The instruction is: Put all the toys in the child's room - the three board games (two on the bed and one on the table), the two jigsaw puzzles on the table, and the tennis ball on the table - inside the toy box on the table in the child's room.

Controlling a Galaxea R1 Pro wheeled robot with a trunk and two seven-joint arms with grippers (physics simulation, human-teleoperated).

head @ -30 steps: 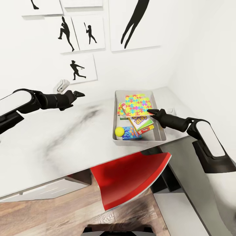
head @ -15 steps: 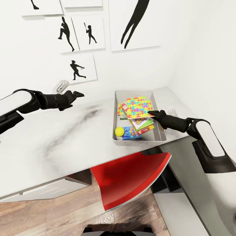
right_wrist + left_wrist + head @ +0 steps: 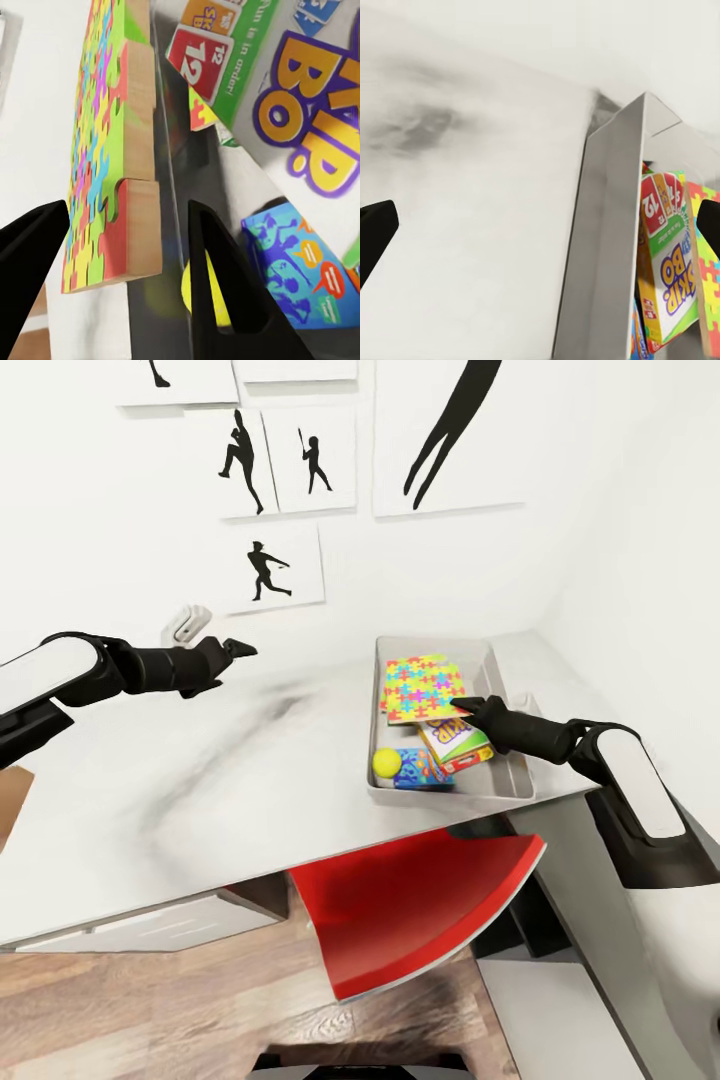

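At the right end of the table (image 3: 200, 780), the toy box (image 3: 510, 785) sits close to the front edge and near the side wall, leaving little room on that side. Inside lie a jigsaw puzzle (image 3: 424, 687), the Skip-Bo game (image 3: 455, 738), a blue game (image 3: 425, 768) and the tennis ball (image 3: 387, 763). The right gripper (image 3: 462, 705) reaches over the box, its fingers on either side of another puzzle's edge, holding it. The left gripper (image 3: 240, 649) hovers over the broad bare tabletop, well apart from the box, fingers spread wide. A red chair (image 3: 420, 905) is tucked under the table's front edge.
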